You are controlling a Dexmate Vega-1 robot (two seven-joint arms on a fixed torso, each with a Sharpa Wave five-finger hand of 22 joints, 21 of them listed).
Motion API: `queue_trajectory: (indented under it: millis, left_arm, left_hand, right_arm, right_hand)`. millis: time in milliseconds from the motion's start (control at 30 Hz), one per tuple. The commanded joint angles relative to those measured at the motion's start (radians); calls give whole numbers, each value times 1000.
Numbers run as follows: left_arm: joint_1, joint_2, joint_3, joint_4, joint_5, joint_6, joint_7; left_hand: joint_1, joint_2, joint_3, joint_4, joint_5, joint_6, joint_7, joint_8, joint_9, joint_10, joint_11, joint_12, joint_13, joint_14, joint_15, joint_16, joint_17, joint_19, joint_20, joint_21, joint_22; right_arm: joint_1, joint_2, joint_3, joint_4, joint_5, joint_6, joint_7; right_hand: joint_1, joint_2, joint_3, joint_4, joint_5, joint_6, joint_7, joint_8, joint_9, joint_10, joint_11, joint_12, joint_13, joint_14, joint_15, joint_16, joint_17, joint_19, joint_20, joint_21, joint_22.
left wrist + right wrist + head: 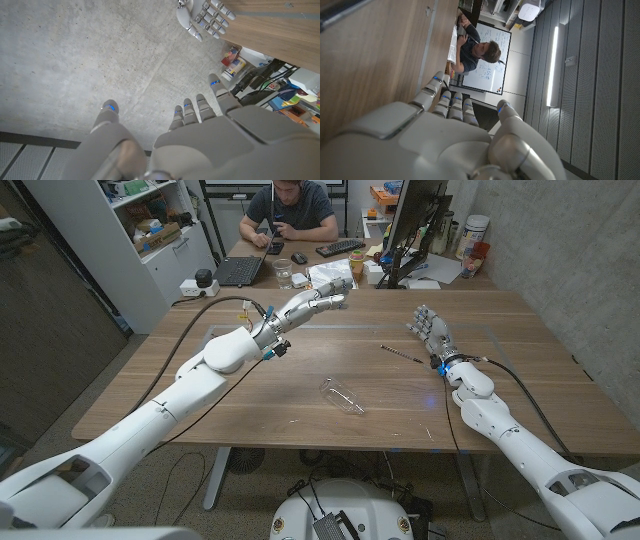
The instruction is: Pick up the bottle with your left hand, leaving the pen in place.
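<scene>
A clear plastic bottle (342,395) lies on its side near the front middle of the wooden table (250,410). A thin dark pen (397,352) lies further back and to the right of it. My left hand (310,305) hovers above the table's far middle, well behind the bottle, fingers stretched out and apart, holding nothing; the left wrist view shows it (200,130) spread the same way. My right hand (430,332) is held level with fingers forward just right of the pen, empty, and also shows in the left wrist view (205,17) and the right wrist view (445,135).
A person (290,215) sits at a desk behind the table, with a laptop (238,270), a glass (283,273), a keyboard (340,248) and a monitor (415,220). A black cable (215,308) runs over the table's far left. A shelf unit (150,230) stands at back left.
</scene>
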Motion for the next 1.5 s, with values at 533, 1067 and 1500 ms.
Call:
queue_trajectory:
  millis: [533, 1067, 1500]
  left_arm:
    - [-78, 167, 17, -236, 178, 173, -166]
    - [-177, 189, 96, -354, 412, 328, -291]
    - [-263, 195, 160, -460, 540, 467, -495]
  left_hand:
    - [149, -19, -23, -51, 40, -77, 52, 0, 8, -50, 23, -7, 13, -23, 7, 4, 6, -25, 14, -31, 6]
    - [256, -8, -48, -51, 60, -80, 28, 7, 10, -63, -17, 0, 17, -31, -19, 2, 7, -30, 3, -39, 7]
    - [348, -8, -61, -54, 72, -146, 48, 0, 12, -119, -4, -7, 22, -64, -3, -2, 7, -29, 3, -42, 6]
  right_arm:
    - [-51, -17, 13, -64, -1, 12, -34]
    - [-74, -17, 20, -77, 1, 18, -55]
    - [-76, -14, 24, -72, 1, 25, -63]
  right_hand:
    - [-16, -2, -4, 13, 7, -1, 10, 4, 5, 8, 2, 9, 3, 5, 0, 6, 2, 8, 2, 7, 3]
    - [-30, -7, -11, 21, 7, -1, 9, 4, 5, 8, 3, 9, 3, 8, -3, 8, 3, 9, 0, 7, 3]
    - [-44, -11, -20, 30, 8, 0, 9, 5, 5, 9, 6, 9, 3, 8, -2, 9, 5, 10, 1, 8, 3]
